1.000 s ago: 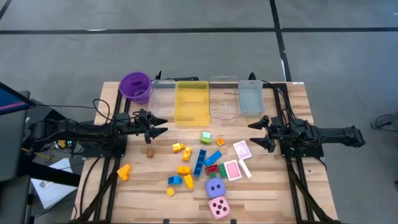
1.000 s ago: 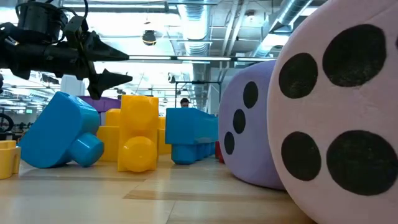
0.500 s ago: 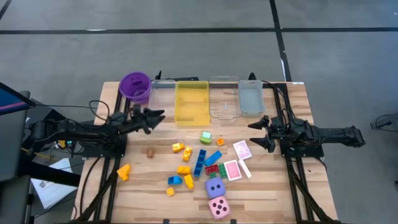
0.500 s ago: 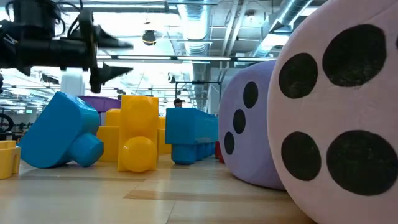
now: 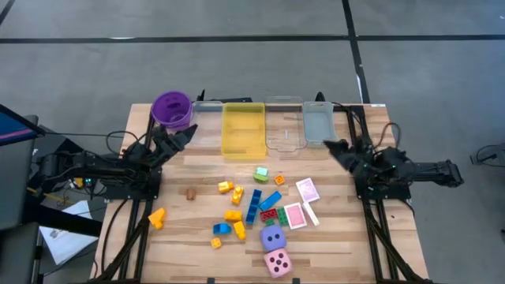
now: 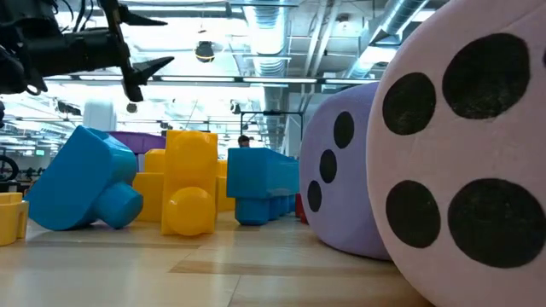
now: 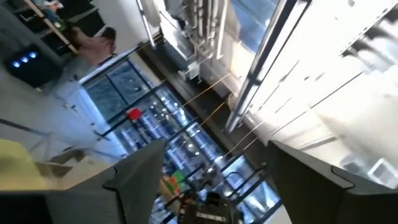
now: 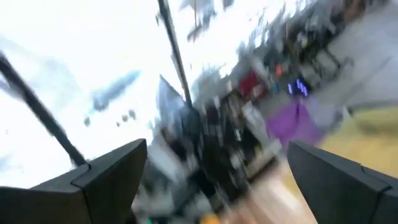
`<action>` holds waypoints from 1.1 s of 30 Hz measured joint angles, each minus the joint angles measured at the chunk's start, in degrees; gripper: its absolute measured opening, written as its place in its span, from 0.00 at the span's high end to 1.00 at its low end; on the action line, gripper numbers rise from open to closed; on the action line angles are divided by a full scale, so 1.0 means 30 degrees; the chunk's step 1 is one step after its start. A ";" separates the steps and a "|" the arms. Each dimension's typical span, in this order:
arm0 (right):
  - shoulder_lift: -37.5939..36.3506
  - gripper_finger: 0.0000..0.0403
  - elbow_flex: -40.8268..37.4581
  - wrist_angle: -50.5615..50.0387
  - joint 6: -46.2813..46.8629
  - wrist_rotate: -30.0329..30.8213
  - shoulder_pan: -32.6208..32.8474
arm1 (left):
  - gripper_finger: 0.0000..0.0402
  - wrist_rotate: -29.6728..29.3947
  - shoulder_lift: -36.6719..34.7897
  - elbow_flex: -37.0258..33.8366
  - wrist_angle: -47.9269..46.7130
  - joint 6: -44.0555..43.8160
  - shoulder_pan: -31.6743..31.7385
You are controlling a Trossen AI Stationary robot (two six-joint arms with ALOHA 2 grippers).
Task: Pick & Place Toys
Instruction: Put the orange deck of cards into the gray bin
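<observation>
My left gripper (image 5: 183,136) was open, holding nothing, beside the purple cup (image 5: 171,109) | my right gripper (image 5: 334,147) was open too, near the grey tray (image 5: 319,124) | the toys (image 5: 254,207) lay on the table (image 5: 181,241), below the yellow tray (image 5: 243,129), untouched.

Two dark, cable-draped jointed arms

A wooden table (image 5: 197,237) stands on grey floor (image 5: 237,63); exposed ceiling ducts (image 6: 401,21) overhead.
</observation>
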 joint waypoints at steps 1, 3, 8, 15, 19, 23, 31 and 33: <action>-0.0030 0.06 0.0000 0.0851 0.0073 0.0252 -0.0002 | 0.31 0.0000 0.0000 0.0000 0.0021 -0.0001 0.0000; -0.0048 0.06 0.0000 0.2343 0.0107 0.0252 -0.0002 | 0.31 0.0000 0.0003 0.0000 0.0024 -0.0417 -0.0053; -0.0036 0.06 0.0164 0.4453 -0.0214 -0.2101 0.0064 | 0.31 -0.0181 0.0008 0.0359 0.0860 -0.4055 -0.0115; -0.0041 0.06 0.0461 0.6859 0.2242 -0.2201 0.0049 | 0.31 -0.0138 0.0147 0.2583 0.0778 -0.2134 -0.0765; -0.0036 0.06 0.0488 0.6812 0.4313 -0.2752 0.0064 | 0.31 -0.0119 0.0959 0.3956 -0.0939 -0.1887 -0.1631; -0.0029 0.06 0.0968 0.4369 0.4266 -0.4030 0.0048 | 0.31 -0.0058 0.2146 0.5252 -0.1870 -0.1902 -0.2254; 0.3571 0.12 1.0018 -1.2053 0.0935 -0.1471 0.1769 | 0.31 -0.0021 0.3960 0.6273 -0.2025 -0.1865 -0.2375; 0.5608 0.15 1.2806 -1.6014 0.0472 -0.0116 0.2424 | 0.31 -0.0015 0.4140 0.6281 -0.2108 -0.1858 -0.2375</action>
